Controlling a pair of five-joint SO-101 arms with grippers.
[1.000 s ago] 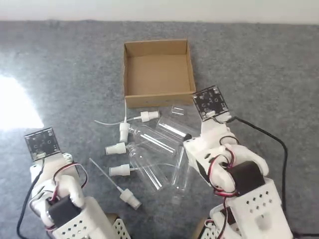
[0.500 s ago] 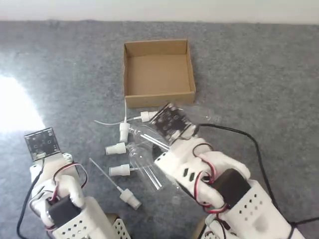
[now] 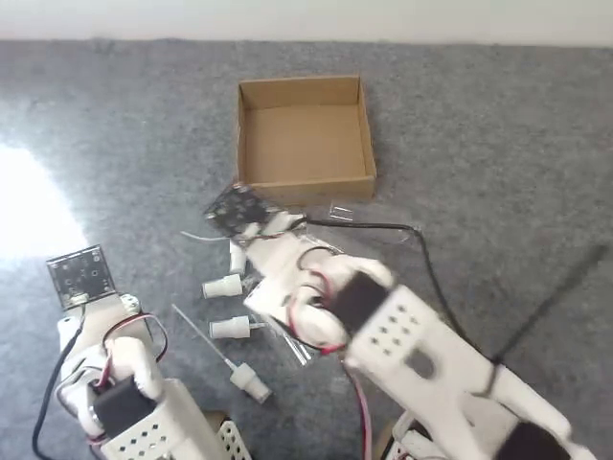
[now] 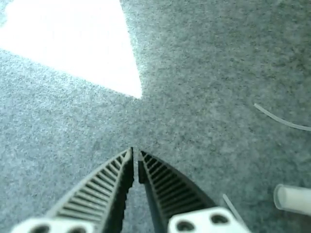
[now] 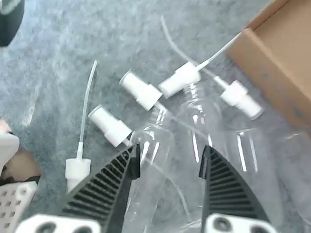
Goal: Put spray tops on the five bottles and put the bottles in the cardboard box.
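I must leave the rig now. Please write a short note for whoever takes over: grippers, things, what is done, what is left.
Left gripper: shut, holding nothing, above bare grey carpet.
Right gripper: open, hovers over the heap of clear plastic bottles, gripping none.
White spray tops with thin tubes lie loose beside the heap.
Brown cardboard box: no bottle in it.
Done: nothing boxed; whether any top is fitted, I cannot tell.
To do: fit the tops, then box the bottles.
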